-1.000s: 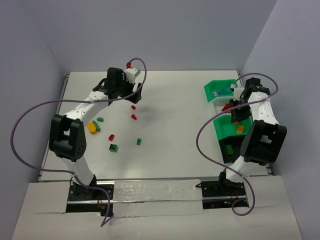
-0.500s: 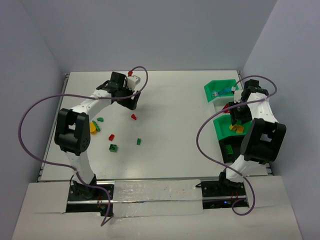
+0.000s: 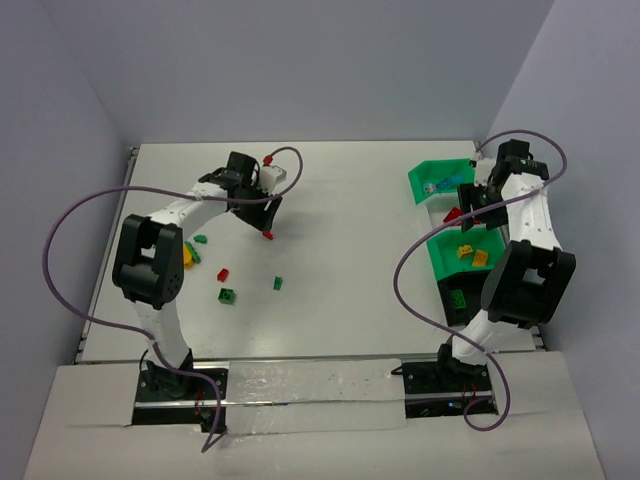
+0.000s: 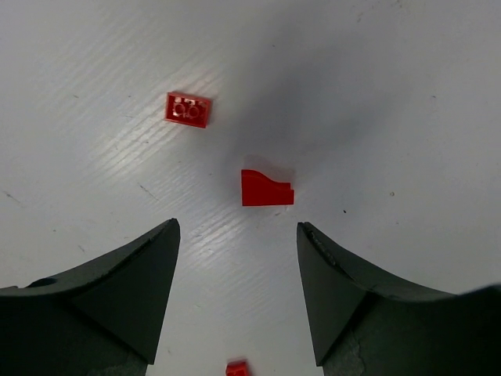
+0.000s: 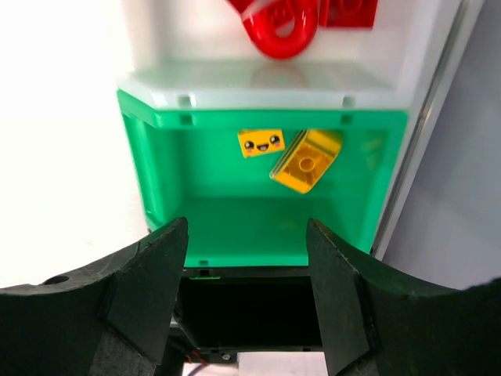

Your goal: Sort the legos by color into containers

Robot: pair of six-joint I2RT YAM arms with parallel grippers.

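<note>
Three red legos lie on the white table under my left gripper [image 4: 237, 227]: a studded brick [image 4: 189, 109], a sloped piece [image 4: 267, 189] just ahead of the fingertips, and a small one [image 4: 237, 368] at the frame's bottom edge. The jaws stand open and empty above them. From above, that gripper [image 3: 264, 208] hangs just behind one red lego [image 3: 267, 234]. My right gripper [image 5: 247, 227], also open and empty, hovers over a green container [image 5: 156, 180] holding a smiley yellow brick [image 5: 261, 142] and a plain yellow brick [image 5: 307, 160].
Loose legos lie left of centre: yellow [image 3: 186, 257], green [image 3: 200, 239], red [image 3: 222, 273], green [image 3: 228, 295], green [image 3: 277, 283]. Two green bins, a white one and a black one line the right edge [image 3: 425, 178], [image 3: 438, 258], [image 3: 458, 298]. A red ring [image 5: 280, 31] lies beyond the bin with the yellow bricks.
My right gripper opened, left a yellow brick in the nearer green bin and drew back toward the far side. My left gripper came down over the red legos, its jaws narrowing somewhat.
</note>
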